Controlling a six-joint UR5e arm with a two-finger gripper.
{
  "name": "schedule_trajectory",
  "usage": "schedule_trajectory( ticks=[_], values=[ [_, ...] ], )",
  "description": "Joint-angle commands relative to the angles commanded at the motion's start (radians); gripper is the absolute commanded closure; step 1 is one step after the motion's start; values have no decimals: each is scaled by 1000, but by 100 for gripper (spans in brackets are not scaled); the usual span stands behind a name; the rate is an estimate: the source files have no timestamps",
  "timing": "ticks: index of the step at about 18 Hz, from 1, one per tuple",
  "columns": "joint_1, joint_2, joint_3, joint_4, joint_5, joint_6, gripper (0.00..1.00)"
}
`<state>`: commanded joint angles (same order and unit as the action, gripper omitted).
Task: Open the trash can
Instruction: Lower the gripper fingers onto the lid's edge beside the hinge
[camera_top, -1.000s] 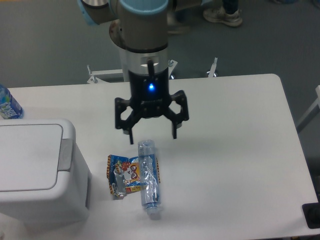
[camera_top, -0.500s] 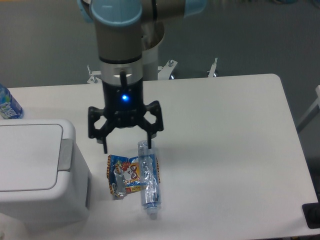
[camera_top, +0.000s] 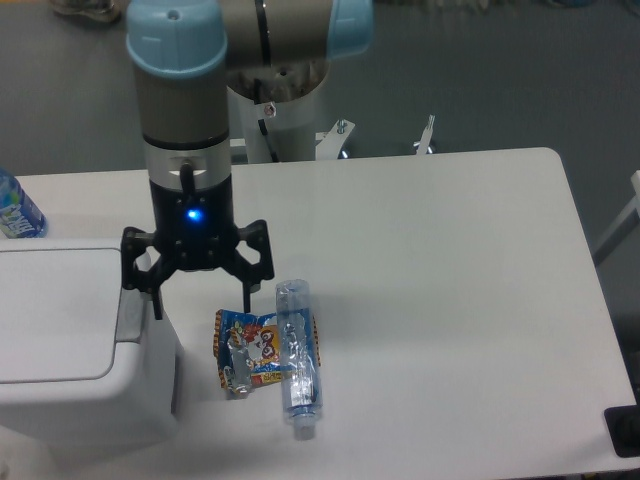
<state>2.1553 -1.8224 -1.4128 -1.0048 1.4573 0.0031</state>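
Observation:
The trash can (camera_top: 70, 350) is a large boxy white bin at the left front of the table, its flat lid down and a grey push-bar (camera_top: 130, 318) along its right edge. My gripper (camera_top: 203, 302) hangs open just right of that bar, its left finger (camera_top: 155, 298) over the bin's right edge and its right finger (camera_top: 250, 292) above the table. Nothing is between the fingers.
A crushed clear plastic bottle (camera_top: 297, 355) lies on the table beside a colourful snack wrapper (camera_top: 248, 350), right of the bin. A blue-labelled bottle (camera_top: 15, 208) stands at the far left edge. The table's right edge runs near x 600.
The arm has travelled steadily left across the table, from above the crushed bottle to the bin's right edge. The gripper stayed open throughout.

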Motion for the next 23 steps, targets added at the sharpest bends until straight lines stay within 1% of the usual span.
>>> schedule_trajectory(
  ticks=[8, 12, 23],
  values=[
    [-14, 0, 0, 0, 0, -14, 0],
    [-17, 0, -3, 0, 0, -43, 0],
    [-18, 0, -14, 0, 0, -46, 0]
  ],
)
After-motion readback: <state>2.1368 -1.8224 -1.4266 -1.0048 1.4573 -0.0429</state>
